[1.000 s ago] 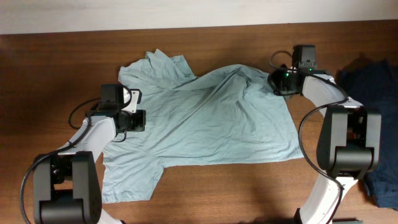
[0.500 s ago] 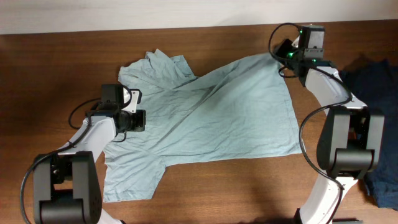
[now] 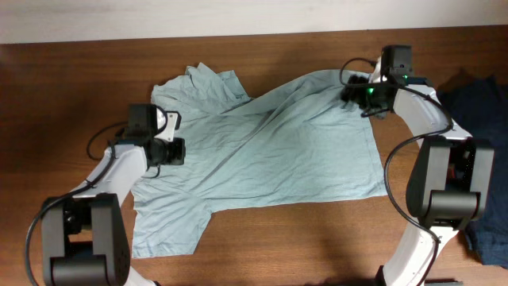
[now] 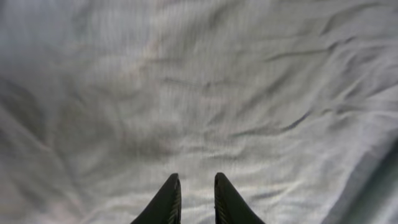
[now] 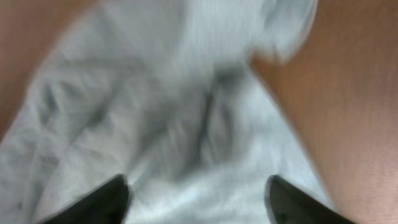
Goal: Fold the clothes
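brown tabletop (image 3: 278, 238) bearing a pale blue shirt (image 3: 270, 151); left fingers (image 4: 166, 202) close together at its 9 o'clock, right fingers (image 5: 99, 202) wide apart at 1 o'clock.

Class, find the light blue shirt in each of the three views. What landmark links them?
Overhead: shirt spread across the middle of the table.
Left wrist: fills the whole picture.
Right wrist: fills left and centre; bare table at right.
Landmark: brown table along the shirt's edge, in overhead and right wrist; left wrist shows only cloth.
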Robot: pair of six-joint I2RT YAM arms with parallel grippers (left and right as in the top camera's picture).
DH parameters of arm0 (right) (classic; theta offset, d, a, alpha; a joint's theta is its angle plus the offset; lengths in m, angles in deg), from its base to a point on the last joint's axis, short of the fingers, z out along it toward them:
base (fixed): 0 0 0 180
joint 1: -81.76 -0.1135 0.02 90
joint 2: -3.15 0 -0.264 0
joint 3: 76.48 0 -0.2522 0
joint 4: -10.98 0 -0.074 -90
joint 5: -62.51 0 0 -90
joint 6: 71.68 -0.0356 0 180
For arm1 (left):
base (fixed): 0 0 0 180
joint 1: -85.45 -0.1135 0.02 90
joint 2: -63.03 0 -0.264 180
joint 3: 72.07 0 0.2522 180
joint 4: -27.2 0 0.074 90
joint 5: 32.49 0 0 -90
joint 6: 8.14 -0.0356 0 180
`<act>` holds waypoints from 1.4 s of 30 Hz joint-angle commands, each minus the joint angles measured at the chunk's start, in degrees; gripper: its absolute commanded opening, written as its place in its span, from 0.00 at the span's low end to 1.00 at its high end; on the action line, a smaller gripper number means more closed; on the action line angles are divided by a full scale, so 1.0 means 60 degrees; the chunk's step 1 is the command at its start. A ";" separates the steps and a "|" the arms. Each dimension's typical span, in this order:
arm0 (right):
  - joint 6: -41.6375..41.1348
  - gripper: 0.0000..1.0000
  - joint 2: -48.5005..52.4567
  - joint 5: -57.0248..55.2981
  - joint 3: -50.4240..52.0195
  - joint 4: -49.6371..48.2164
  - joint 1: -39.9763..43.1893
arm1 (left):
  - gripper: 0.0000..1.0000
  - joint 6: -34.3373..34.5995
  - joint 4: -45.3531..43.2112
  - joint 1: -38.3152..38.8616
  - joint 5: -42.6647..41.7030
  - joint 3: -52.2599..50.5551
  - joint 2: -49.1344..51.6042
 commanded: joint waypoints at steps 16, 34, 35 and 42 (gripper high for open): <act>0.1523 0.54 -0.0681 0.0164 -0.0040 0.3730 -0.1016 | 0.17 -0.1800 0.0408 0.0149 0.0178 0.2433 0.0936; 0.1446 0.17 -0.0036 -0.0521 0.0062 0.2616 -0.1235 | 0.01 -0.1759 0.1373 0.0149 0.0200 0.2415 0.2703; 0.1315 0.16 0.0066 -0.0594 0.0076 0.2612 -0.1235 | 0.00 -0.1625 0.1421 0.0149 0.0280 0.2415 0.2710; 0.0834 0.10 0.0364 -0.0772 0.0831 0.2601 -0.1231 | 0.01 -0.0415 0.2419 0.0149 0.0907 0.2415 0.2728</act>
